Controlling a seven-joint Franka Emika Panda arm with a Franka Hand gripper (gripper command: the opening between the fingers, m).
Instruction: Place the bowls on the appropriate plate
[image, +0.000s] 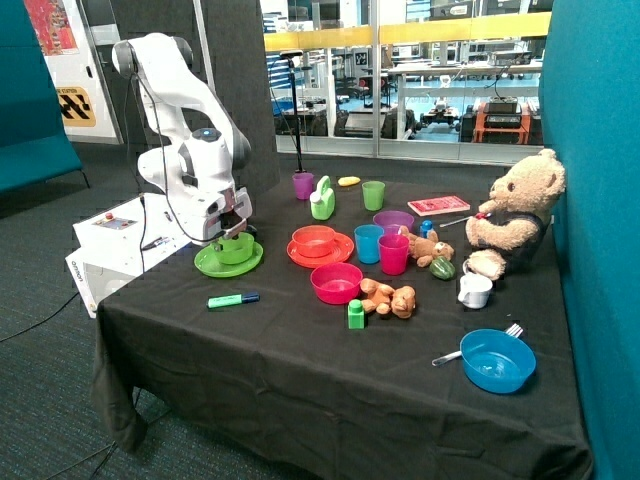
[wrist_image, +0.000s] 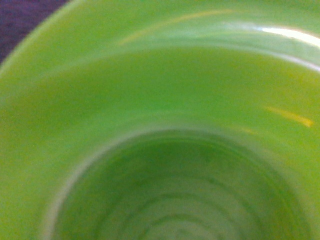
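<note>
Small lime green bowl (image: 236, 247), glossy plastic, sitting on green plate (image: 228, 262) near table's (image: 300, 370) back-left edge; seen close in wrist view (wrist_image: 175, 195) with faint rings inside. Orange-red bowl (image: 314, 240) resting on orange plate (image: 321, 253) just beside. Gripper (image: 232, 230) down at green bowl's rim; cannot tell whether clamped or apart. No readable writing. Nearby: green marker (image: 232, 299), pink bowl (image: 337, 283), blue cup (image: 368, 243), teddy bear (image: 512, 215) at right edge, blue bowl (image: 497, 361) at front-right corner.

White jointed arm (image: 185, 120), black cables.
</note>
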